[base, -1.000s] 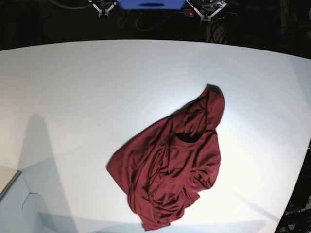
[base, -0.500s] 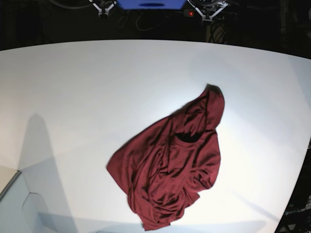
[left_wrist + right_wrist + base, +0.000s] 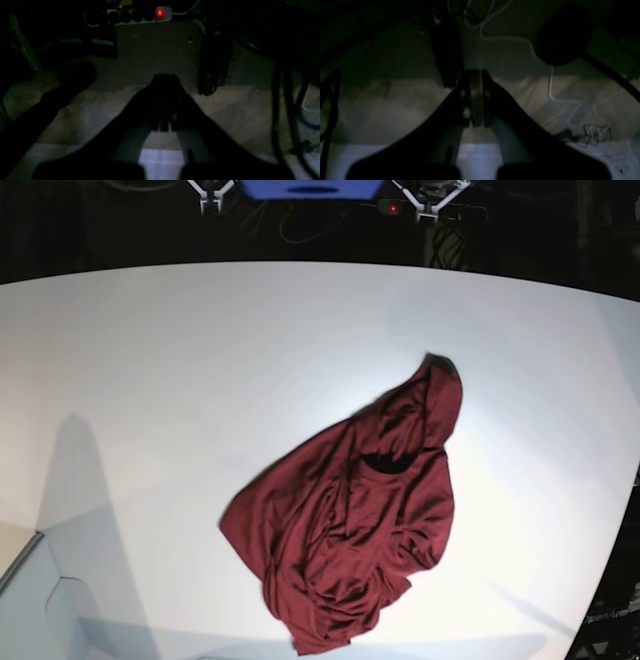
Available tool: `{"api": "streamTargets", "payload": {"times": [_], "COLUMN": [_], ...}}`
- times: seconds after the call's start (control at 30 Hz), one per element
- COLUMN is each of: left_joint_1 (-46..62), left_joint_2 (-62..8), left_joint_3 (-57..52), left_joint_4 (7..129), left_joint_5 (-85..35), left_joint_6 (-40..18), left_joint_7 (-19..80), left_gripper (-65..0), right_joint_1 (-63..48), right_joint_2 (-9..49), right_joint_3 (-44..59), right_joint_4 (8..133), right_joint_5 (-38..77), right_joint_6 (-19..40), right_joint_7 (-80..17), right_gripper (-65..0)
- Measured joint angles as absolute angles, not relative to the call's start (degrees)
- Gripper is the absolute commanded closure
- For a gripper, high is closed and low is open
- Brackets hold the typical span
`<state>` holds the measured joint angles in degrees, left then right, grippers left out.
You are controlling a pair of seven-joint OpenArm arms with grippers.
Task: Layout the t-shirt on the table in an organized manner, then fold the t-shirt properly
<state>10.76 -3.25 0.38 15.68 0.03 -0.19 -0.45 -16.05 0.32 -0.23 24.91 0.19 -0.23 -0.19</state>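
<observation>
The maroon t-shirt (image 3: 355, 525) lies crumpled in a loose heap on the white table (image 3: 180, 360), right of the middle and near the front edge. Its dark neckline faces up near the heap's middle, and one part stretches toward the back right. Both grippers are far behind the table's back edge, well away from the shirt. Only the tips of my left gripper (image 3: 432, 198) and right gripper (image 3: 212, 194) show at the top of the base view. In the dark wrist views my left gripper (image 3: 165, 76) and right gripper (image 3: 475, 72) have their jaws together, holding nothing.
A blue object (image 3: 310, 188) sits between the arms at the back. A power strip with a red light (image 3: 160, 13) and white cables (image 3: 552, 75) lie on the floor behind the table. A pale flat shape (image 3: 30, 580) lies at the table's front left corner.
Both gripper tips have drawn slightly further up out of the top edge of the base view. The t-shirt has not moved.
</observation>
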Motion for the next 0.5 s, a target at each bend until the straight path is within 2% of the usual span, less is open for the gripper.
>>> {"api": "streamTargets", "payload": {"times": [0.2,0.5], "left_joint_1": [26.46,44.12], "left_joint_2": [-5.80,-9.85], "left_joint_3": [0.27,-0.03], "left_joint_4": [37.54,71.18], "left_joint_5": [-0.34,-0.49], "left_joint_6": [-0.16,0.30], "left_joint_7": [0.51,0.43], "left_gripper": [0.0,0.0], "right_joint_1": [-29.91,-45.65], "right_joint_2": [1.06,4.14], "right_joint_3": [-0.43,-0.27], "right_joint_4": [46.09,76.38], "right_joint_5": [-0.21,-0.12], "right_joint_6": [0.05,0.19], "right_joint_7": [-1.32,-1.28], "right_gripper": [0.0,0.0]}}
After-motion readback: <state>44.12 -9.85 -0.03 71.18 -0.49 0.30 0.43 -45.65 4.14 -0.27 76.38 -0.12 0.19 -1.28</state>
